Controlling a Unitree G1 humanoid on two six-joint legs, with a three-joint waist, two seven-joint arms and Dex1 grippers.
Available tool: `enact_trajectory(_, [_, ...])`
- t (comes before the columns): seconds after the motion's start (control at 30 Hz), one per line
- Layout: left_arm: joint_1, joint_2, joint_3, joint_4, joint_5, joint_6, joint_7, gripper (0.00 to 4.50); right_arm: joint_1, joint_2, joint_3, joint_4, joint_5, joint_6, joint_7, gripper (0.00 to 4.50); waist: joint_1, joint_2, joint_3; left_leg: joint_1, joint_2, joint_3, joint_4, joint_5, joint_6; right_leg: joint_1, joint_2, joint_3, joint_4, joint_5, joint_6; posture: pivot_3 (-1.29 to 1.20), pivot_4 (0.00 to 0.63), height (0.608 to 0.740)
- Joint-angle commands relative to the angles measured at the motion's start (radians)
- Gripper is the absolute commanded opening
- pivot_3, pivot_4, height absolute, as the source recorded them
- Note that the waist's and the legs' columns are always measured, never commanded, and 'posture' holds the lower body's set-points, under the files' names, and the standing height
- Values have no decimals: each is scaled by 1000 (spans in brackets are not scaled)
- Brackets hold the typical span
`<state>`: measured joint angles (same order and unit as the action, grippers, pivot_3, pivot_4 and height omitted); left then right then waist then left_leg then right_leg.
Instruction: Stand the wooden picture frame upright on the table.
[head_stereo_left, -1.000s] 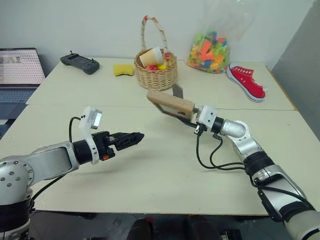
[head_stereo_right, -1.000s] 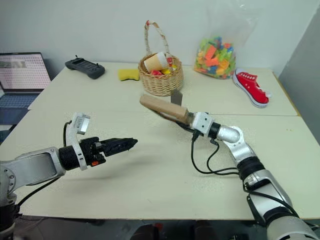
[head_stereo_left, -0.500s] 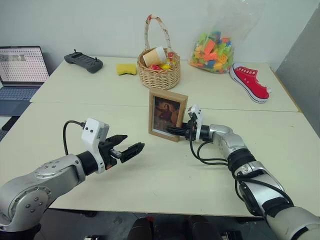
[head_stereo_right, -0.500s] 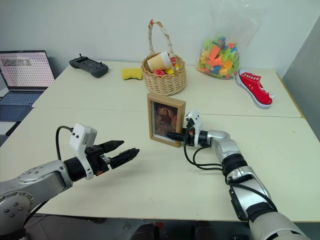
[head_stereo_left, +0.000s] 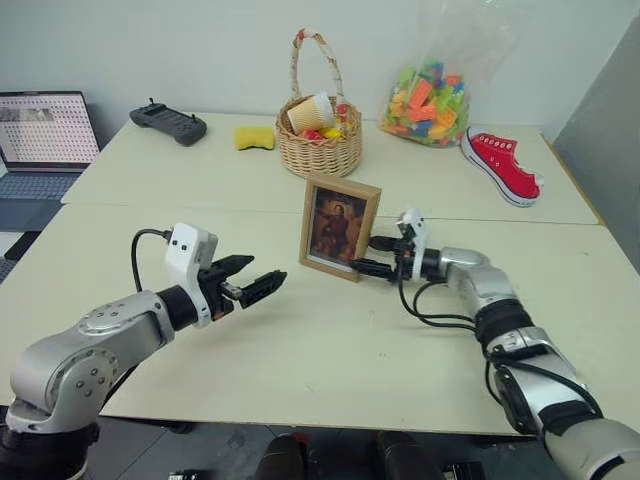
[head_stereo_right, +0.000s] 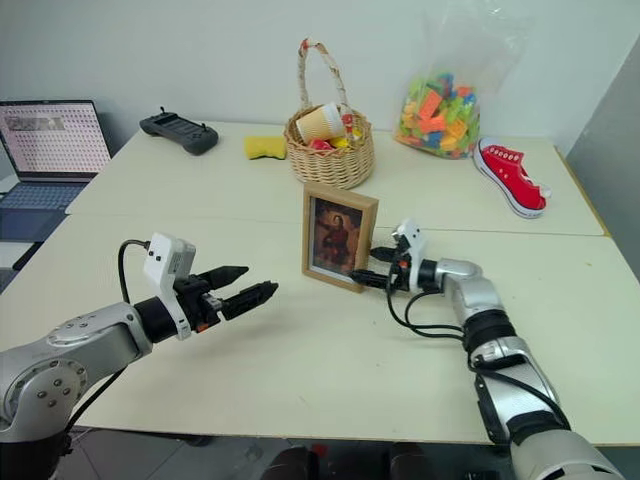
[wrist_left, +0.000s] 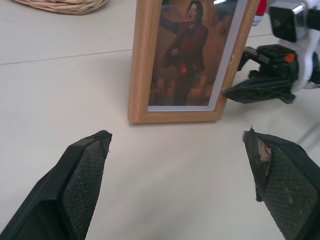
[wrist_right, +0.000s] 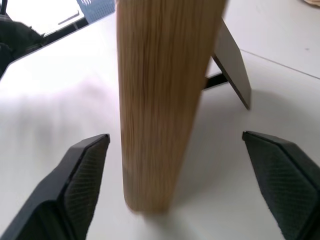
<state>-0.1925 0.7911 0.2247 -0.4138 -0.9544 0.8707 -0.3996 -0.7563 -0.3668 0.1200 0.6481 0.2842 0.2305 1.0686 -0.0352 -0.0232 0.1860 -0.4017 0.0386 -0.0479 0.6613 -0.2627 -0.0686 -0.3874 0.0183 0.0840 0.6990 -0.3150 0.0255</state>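
No readable writing anywhere. Wooden picture frame (head_stereo_left: 340, 228) upright on the counter (head_stereo_left: 330, 350), long axis vertical, portrait facing the robot, just ahead of the seam. Right gripper (head_stereo_left: 372, 254) beside the frame's right edge, fingers spread, gripping nothing. Left gripper (head_stereo_left: 252, 282) well apart, fingers spread and empty. From the right wrist: frame edge-on, fold-out stand (wrist_right: 231, 65) propped behind.

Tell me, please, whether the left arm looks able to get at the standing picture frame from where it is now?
Probably yes. The left gripper is open and points toward the wooden picture frame, with only bare table between them. The right gripper sits open at the frame's other side.
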Motion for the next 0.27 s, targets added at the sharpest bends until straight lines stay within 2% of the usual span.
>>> enact_trajectory(0.03, [-55,57,13,57,76,-55,-93,4500,82,-122,-41,-233,4,51,26,4461,2,0,0,0,0,0,0,0,0,0,0,-1,0,0,0,0,150,740])
enact_trajectory(0.13, [-121,130,14,174,139,-95,-216,4500,168,-241,-110,-507,106,203,50,4461,2,2,1,-1,-1,0,0,0,0,0,0,-1,0,0,0,0,150,740])
enact_trajectory(0.27, [-201,176,-14,292,201,-133,-333,4500,200,-298,-169,-696,185,344,3,4461,-8,4,2,1,-7,-2,-1,0,1,0,1,0,1,0,0,0,150,740])
